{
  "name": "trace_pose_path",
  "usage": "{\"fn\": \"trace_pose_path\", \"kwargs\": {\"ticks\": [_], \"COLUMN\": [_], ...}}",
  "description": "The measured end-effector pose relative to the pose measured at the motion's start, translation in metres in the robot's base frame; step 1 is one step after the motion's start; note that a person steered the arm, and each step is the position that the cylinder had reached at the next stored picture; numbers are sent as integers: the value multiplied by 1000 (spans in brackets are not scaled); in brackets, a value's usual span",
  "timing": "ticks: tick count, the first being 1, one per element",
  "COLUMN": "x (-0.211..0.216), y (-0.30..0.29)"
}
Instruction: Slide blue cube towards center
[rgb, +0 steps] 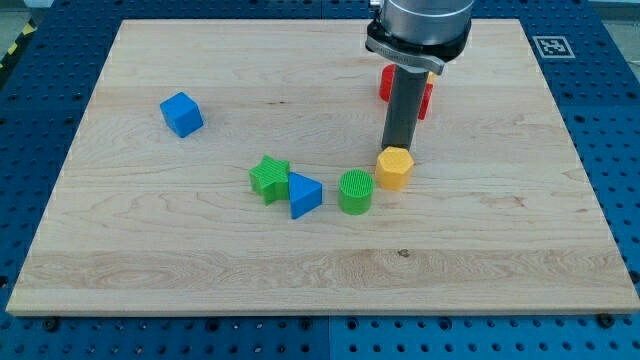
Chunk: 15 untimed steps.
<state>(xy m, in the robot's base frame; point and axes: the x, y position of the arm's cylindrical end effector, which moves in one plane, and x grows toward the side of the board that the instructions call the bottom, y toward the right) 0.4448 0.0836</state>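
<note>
The blue cube (181, 113) sits on the wooden board at the view's upper left, well apart from the other blocks. My tip (398, 147) is far to its right, just behind the yellow hexagonal block (394, 168), touching or almost touching it. The dark rod rises from there toward the view's top.
A green star (269, 178), a blue triangular block (304, 194) and a green cylinder (355, 191) lie in a row near the board's middle. A red block (386, 84) is partly hidden behind the rod. The wooden board (120, 270) rests on a blue perforated table.
</note>
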Motion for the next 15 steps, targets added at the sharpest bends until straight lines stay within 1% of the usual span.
{"fn": "trace_pose_path", "kwargs": {"ticks": [4,5,6,7,8,9,10,12,13,15], "x": [24,-14,-55,-93,-129,-130,-116,-94,-95,-91], "y": [2,6,-49,-127,-221,-292,-297,-261,-261,-292]}}
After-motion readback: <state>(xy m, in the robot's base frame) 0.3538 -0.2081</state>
